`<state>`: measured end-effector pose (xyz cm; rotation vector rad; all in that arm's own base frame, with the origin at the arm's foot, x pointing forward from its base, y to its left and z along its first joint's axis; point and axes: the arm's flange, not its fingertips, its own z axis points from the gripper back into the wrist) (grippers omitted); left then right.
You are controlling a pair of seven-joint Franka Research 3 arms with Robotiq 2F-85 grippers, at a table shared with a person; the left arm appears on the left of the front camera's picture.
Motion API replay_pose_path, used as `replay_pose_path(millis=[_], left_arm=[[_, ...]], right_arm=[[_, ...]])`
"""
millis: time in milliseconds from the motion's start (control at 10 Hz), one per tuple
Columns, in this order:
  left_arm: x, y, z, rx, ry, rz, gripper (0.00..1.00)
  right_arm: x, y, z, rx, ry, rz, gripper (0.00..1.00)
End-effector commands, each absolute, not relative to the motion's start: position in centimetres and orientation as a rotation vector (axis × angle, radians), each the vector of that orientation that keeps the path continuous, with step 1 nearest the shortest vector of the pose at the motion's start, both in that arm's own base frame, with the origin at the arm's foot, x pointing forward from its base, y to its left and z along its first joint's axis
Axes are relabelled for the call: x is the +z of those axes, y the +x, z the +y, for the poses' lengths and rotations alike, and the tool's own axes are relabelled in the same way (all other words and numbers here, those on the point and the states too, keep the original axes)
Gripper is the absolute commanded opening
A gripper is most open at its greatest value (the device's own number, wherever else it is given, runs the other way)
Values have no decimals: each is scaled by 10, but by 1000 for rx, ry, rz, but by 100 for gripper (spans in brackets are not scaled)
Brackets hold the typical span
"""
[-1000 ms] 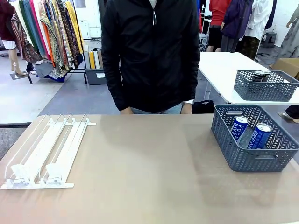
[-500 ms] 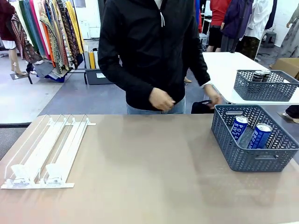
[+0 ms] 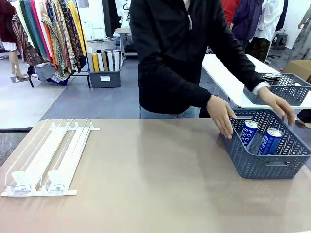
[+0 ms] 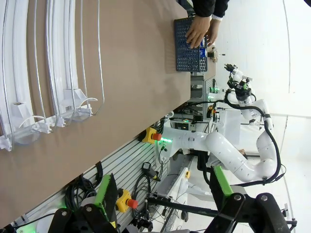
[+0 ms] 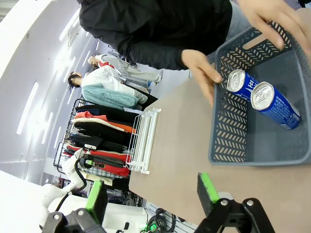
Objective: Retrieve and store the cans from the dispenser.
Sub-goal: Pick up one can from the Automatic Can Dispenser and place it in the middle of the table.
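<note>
Lying tilted in the grey basket at the frame's right, two blue cans look rigid, smooth and slippery; grip each mid-body. The dispenser sits lower left on the counter. Both grippers' jaws stand open, left and right.
</note>
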<state>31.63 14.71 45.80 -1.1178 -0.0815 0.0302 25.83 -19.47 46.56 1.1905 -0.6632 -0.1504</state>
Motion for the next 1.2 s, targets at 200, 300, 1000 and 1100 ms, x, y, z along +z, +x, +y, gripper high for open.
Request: replay_pose_path(millis=[200, 300, 1000, 1100], left_arm=[[460, 316, 147, 24, -1132, -89, 100], [460, 316, 147, 24, -1132, -89, 100], [460, 316, 147, 24, -1132, -89, 100], [460, 316, 147, 24, -1132, -89, 100]], right_arm=[[467, 258, -195, -142, 1200, -668, 100], [467, 258, -195, -142, 1200, -668, 100], [467, 258, -195, -142, 1200, -668, 100], [467, 258, -195, -142, 1200, -668, 100]])
